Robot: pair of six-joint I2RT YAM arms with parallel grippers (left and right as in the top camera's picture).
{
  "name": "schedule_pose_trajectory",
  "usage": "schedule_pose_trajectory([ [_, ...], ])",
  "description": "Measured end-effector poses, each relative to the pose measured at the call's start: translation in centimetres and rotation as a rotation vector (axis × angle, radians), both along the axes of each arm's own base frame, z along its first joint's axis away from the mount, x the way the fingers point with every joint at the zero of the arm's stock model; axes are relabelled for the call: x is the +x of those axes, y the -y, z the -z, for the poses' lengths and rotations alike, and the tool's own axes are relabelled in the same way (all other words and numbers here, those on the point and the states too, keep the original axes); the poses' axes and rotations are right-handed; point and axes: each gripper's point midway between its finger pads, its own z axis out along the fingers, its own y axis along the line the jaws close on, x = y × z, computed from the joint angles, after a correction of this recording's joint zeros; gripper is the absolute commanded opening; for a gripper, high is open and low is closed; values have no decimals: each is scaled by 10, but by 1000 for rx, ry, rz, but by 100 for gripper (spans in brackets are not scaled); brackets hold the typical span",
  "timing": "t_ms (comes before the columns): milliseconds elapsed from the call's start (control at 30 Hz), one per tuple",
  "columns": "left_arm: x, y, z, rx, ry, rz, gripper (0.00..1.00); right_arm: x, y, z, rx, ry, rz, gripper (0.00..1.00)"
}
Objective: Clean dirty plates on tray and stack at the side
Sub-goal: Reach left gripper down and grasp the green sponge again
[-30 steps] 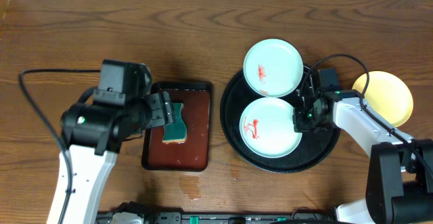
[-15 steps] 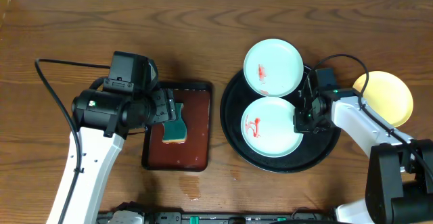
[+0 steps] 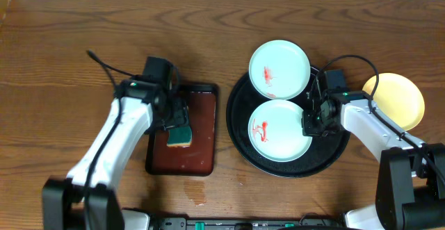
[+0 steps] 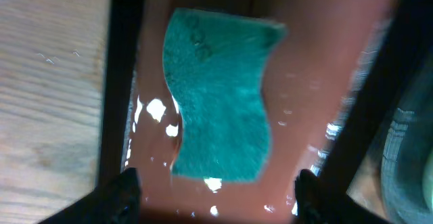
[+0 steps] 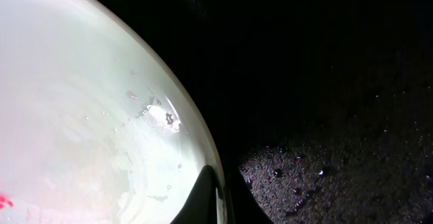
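Left tool [image 4: 216, 193] spread over sponge [image 4: 220, 95], right tool [image 5: 218, 200] pinching rim of front plate [image 3: 278, 138]; it and back plate [image 3: 286, 67] need wiping, yellow plate [image 3: 396, 99] aside

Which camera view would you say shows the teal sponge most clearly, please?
The left wrist view: the sponge fills mid-frame, its wavy outline and texture plain on the wet reddish-brown tray. Overhead shows it small, its top edge under the left gripper. The right wrist view does not show it.
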Motion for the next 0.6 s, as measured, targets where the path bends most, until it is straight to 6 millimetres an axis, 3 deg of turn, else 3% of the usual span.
schedule_pose_trajectory([
  [167, -6, 3, 44, 30, -142, -11, 57, 0, 0, 0, 0, 2, 0, 1],
  [267, -11, 10, 66, 26, -210, -3, 34, 0, 0, 0, 0, 2, 0, 1],
  [333, -10, 16, 73, 15, -226, 4, 12, 0, 0, 0, 0, 2, 0, 1],
  [367, -9, 19, 74, 3, -228, 8, 8, 0, 0, 0, 0, 2, 0, 1],
  [600, -7, 25, 74, -18, -241, 17, 8, 0, 0, 0, -1, 2, 0, 1],
])
